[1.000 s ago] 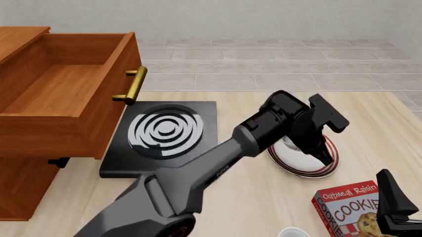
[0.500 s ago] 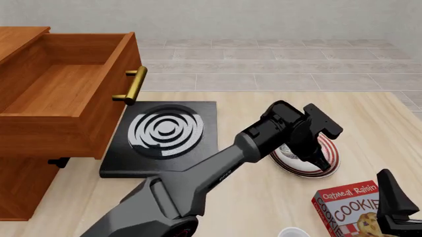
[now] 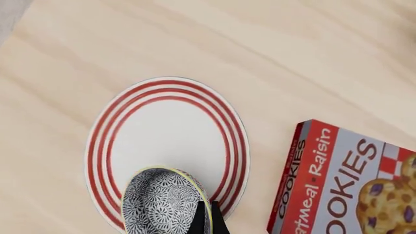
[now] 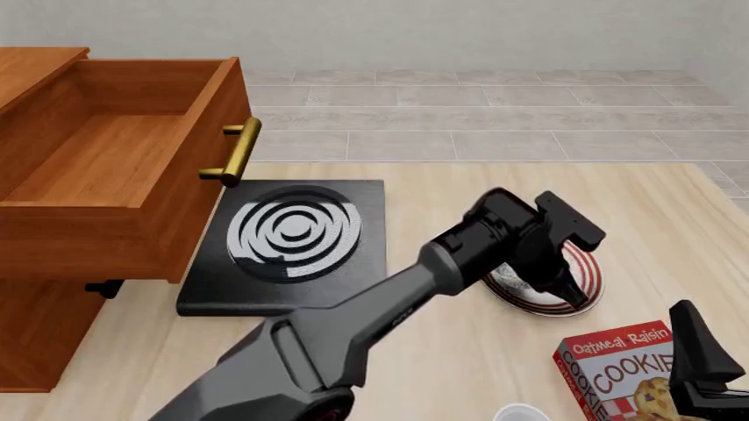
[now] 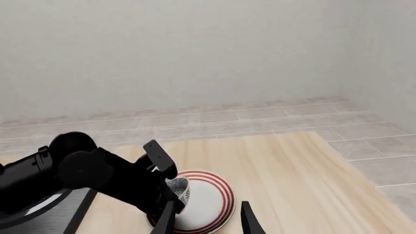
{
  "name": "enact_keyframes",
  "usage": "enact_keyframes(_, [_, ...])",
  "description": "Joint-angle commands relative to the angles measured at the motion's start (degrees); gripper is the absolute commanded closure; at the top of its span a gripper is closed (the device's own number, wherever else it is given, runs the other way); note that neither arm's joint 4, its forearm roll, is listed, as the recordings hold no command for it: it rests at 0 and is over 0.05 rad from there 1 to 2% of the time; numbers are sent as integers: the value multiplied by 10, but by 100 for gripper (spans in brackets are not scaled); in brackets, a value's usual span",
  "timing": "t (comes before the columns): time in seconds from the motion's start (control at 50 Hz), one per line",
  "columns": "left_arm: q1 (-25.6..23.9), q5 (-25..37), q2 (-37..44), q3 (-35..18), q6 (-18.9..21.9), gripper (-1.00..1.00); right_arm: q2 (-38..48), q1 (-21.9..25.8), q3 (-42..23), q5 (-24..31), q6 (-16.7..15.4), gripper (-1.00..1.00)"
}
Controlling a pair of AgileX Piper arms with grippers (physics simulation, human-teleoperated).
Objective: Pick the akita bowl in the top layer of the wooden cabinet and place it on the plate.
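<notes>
Left wrist view: the akita bowl (image 3: 163, 201) sits low over the plate (image 3: 170, 122), close to the plate's ringed rim rather than its middle. A dark fingertip (image 3: 206, 219) of the left gripper presses against the bowl's rim, so the left gripper is pinching the bowl. A red cookie box (image 3: 348, 185) lies on the pale tabletop (image 3: 312, 58) just beside the plate, apart from it.

Front view: the left arm reaches across the tabletop (image 4: 445, 189) from the near left, and the left gripper (image 4: 559, 282) is down over the plate (image 4: 588, 277) toward the right edge, hiding most of the bowl (image 4: 510, 279). The wooden cabinet (image 4: 35, 333) stands at the left edge with the top layer (image 4: 111, 175) pulled out, its brass handle (image 4: 234, 151) facing right. A black slab (image 4: 287, 241) with white rings lies beside the cabinet. The cookie box (image 4: 620, 368) rests at the near right edge. The right gripper (image 4: 700, 360) stands near the right corner; its spread cannot be told here.

Right wrist view: the right gripper (image 5: 206, 217) has its fingers spread apart and holds nothing. Beyond it, the left gripper (image 5: 165, 187) hangs over the plate (image 5: 208, 200) with the bowl (image 5: 177, 189) at its fingertips.
</notes>
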Motion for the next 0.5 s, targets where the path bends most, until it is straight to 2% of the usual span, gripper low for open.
enact_keyframes(0.02, [-7,-11,4,-2,-10,100,0,-1,1,0,1,-100])
enact_keyframes(0.5, [-18,-19,15,-2,-20,100,0,-2,2,1,4,-100])
